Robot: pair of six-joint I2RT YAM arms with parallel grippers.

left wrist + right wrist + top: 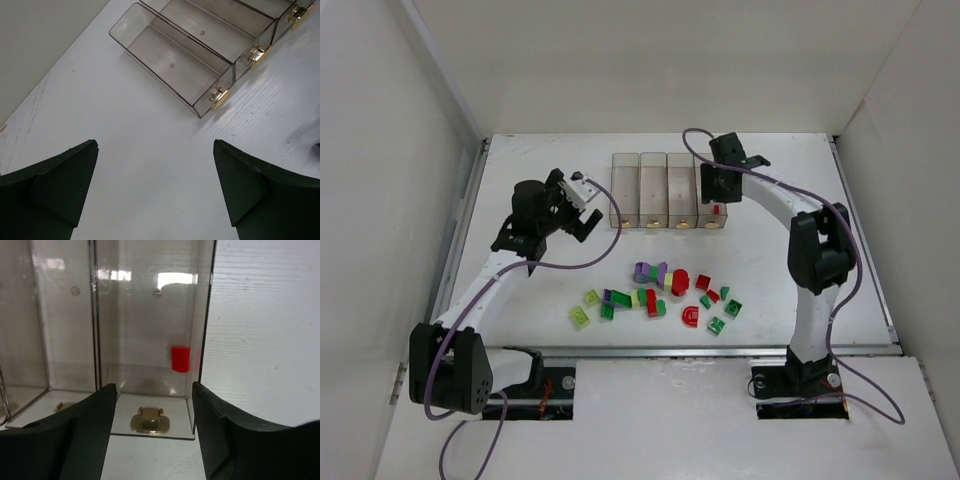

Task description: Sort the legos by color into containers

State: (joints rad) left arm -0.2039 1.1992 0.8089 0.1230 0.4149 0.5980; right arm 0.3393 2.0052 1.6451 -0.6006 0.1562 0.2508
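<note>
The legos (660,294) lie scattered on the white table in front of the arms: red (680,282), purple (648,271), green (716,324) and pale yellow-green (580,316). The containers (667,190) are four clear bins in a row at the back. One red lego (180,359) lies in the rightmost bin (712,192). My right gripper (154,387) is open and empty above that bin's near end; it also shows in the top view (715,188). My left gripper (155,145) is open and empty over bare table left of the bins, seen from above too (578,208).
Each bin has a small tan latch (150,420) at its near end. The leftmost bin (170,65) holds nothing I can see. White walls close in the table on three sides. Purple cables trail from both arms.
</note>
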